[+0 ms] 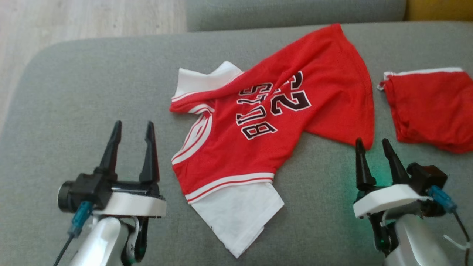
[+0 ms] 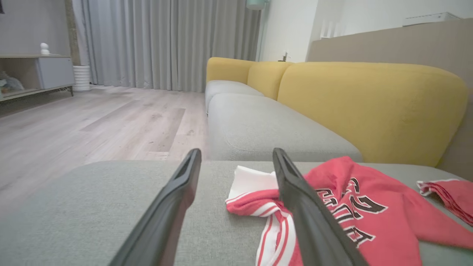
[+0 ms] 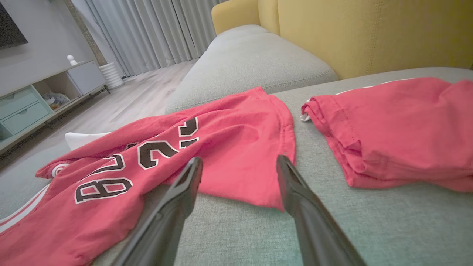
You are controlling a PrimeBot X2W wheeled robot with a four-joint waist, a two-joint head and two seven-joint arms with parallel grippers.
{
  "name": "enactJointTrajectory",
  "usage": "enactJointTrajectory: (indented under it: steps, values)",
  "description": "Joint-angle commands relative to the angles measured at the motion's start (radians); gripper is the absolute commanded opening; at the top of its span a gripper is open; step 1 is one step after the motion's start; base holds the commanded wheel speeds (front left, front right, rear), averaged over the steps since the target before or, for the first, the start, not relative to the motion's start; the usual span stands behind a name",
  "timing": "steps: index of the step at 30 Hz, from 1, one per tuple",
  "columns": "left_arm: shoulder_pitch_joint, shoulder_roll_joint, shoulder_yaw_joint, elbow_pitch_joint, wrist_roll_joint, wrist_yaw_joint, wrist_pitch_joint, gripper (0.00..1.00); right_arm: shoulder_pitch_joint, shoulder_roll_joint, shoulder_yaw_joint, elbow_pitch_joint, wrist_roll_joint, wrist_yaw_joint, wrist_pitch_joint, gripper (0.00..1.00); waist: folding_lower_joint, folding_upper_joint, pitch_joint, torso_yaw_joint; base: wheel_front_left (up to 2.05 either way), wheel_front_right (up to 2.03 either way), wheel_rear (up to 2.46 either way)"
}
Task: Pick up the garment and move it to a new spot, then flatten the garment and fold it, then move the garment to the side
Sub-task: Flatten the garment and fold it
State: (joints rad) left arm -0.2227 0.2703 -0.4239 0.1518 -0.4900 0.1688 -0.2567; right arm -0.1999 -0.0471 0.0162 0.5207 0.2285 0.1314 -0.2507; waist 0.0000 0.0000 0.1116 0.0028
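Garment: the red jersey point(image 1: 266, 122) lay crumpled at the middle of the grey sofa seat point(image 1: 74, 92), with one white sleeve toward 6 o'clock and the other toward 10 o'clock.
Writing: black, white-edged letters began "BU" and the rest was lost in creases; beside them was the number "23".
Left gripper point(image 1: 133, 127): at 8 o'clock of the jersey, fingers spread, grasping nothing.
Right gripper point(image 1: 372, 144): at 4 o'clock, fingers spread and empty, tips near the hem.
Second red piece point(image 1: 428, 107): at 3 o'clock, apart from the jersey.
Cabinet point(image 3: 44, 99): its open compartment held a blurred bundle that could not be identified.
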Motion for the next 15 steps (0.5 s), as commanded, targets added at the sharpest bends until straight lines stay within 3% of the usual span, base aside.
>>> enactJointTrajectory:
  steps: [1,5,10,15]
  values:
    - [-0.037,0.010,0.048,-0.025,0.018,-0.013,-0.005,1.00,-0.026,-0.003,0.031,-0.038,-0.004,-0.001,-0.011,1.00,0.0000,0.0000,0.023,-0.012,0.00,0.00,0.00]
    - [-0.090,0.001,0.067,0.034,0.059,-0.084,-0.005,1.00,-0.044,-0.003,0.038,-0.062,-0.009,-0.001,-0.011,1.00,0.0000,0.0000,0.083,-0.031,0.00,0.00,0.00]
    - [-0.291,0.013,0.007,0.221,0.089,-0.187,0.057,1.00,-0.066,-0.003,0.048,-0.090,-0.013,-0.001,-0.010,1.00,0.0000,0.0000,0.178,-0.062,0.00,0.00,0.00]
    - [-0.438,0.014,-0.014,0.399,0.080,-0.233,0.163,1.00,-0.081,-0.003,0.055,-0.095,-0.012,-0.001,-0.010,1.00,0.0000,0.0000,0.228,-0.102,0.00,0.00,0.00]
